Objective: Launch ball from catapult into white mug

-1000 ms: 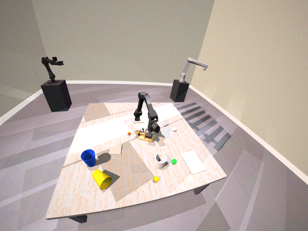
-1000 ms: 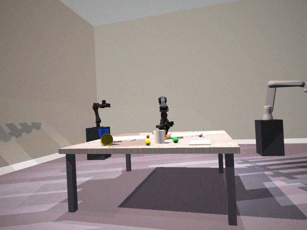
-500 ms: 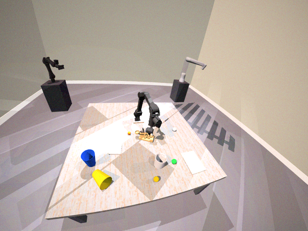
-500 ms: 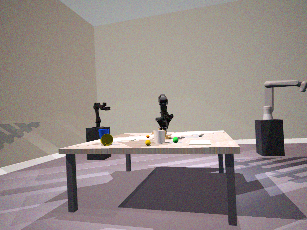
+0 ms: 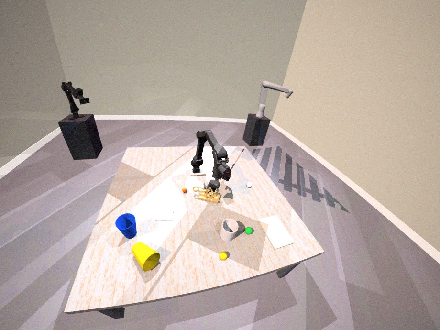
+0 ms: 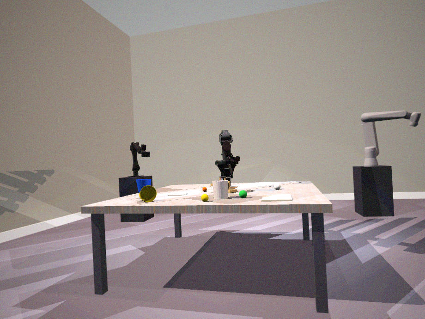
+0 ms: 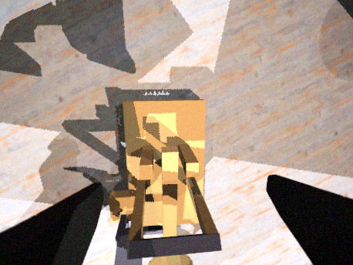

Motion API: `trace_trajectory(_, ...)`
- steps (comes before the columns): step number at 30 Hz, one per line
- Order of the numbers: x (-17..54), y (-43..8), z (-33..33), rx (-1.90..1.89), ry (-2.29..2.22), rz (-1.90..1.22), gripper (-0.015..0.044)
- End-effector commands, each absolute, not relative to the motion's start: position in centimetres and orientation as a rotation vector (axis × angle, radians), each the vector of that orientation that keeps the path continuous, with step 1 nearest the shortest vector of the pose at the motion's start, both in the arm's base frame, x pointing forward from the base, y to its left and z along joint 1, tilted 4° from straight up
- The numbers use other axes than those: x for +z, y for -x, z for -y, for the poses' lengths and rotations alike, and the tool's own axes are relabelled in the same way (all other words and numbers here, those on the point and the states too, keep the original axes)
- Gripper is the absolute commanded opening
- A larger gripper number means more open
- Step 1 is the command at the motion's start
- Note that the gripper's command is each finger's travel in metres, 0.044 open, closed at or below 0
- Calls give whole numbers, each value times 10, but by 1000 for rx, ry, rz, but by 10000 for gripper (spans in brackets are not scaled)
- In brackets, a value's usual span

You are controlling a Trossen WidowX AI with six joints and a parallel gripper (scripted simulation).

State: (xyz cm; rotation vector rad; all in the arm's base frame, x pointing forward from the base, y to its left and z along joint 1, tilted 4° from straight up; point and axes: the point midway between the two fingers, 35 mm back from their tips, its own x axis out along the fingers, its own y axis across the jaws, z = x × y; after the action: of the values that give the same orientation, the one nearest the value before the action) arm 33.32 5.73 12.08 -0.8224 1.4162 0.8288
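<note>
Table [image 5: 192, 280] [image 6: 205, 208] pale wood; beige walls [image 5: 170, 63] [image 6: 274, 85]; gripper [image 5: 214, 184] [image 7: 187, 186] wide open, holding nothing.

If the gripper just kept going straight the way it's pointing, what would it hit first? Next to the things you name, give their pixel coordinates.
Probably the catapult [image 5: 209, 195] [image 7: 166, 127]: it lies below the open gripper [image 5: 214, 185] [image 7: 187, 186], between the fingers' lines in the wrist view. Depth is unclear, so the fingers might pass either side and meet the tabletop.
</note>
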Motion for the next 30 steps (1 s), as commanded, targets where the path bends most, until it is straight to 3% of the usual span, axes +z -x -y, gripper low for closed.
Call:
trace_trajectory(1,91,-327,-56,837,815,-1445,440)
trace_trajectory(30,53,-326,-56,837,815,-1445,440)
